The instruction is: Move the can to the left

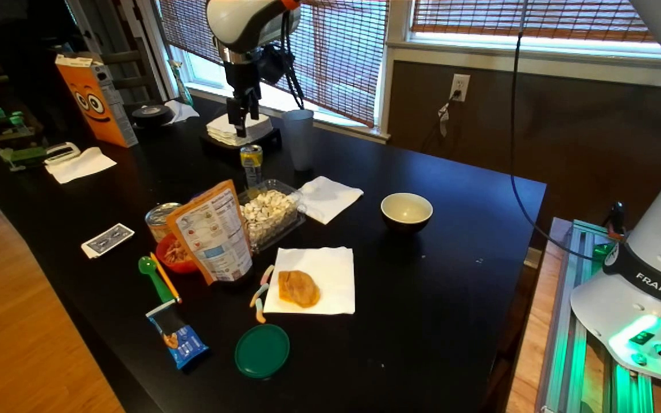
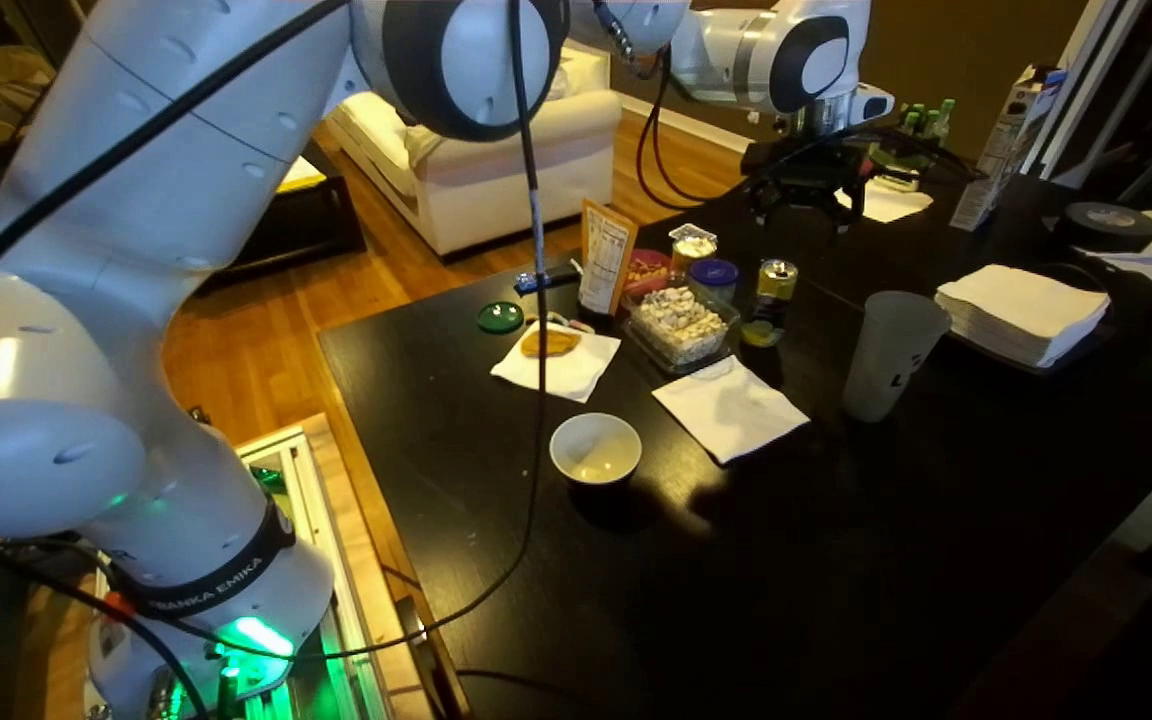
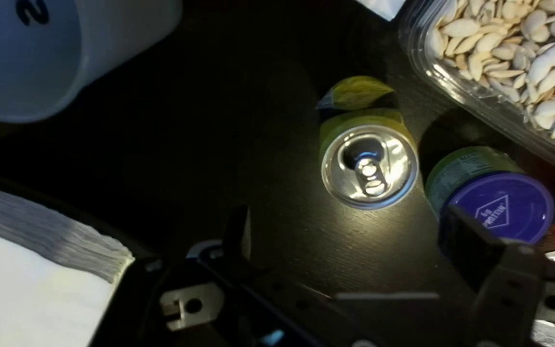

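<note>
The can is a small slim silvery-yellow cylinder standing upright on the dark table; it also shows in an exterior view. In the wrist view the can is seen from above, with its shiny pull-tab top. My gripper is open and empty, its two black fingers wide apart. The can top lies beyond the fingertips, roughly between them sideways, and is not touched. In both exterior views the gripper hangs above the table, higher than the can.
A purple-lidded tub stands close beside the can, under one finger in the wrist view. A clear tub of seeds is also near it. A tall frosted cup and a napkin stack stand on the other side. An orange pouch stands nearby.
</note>
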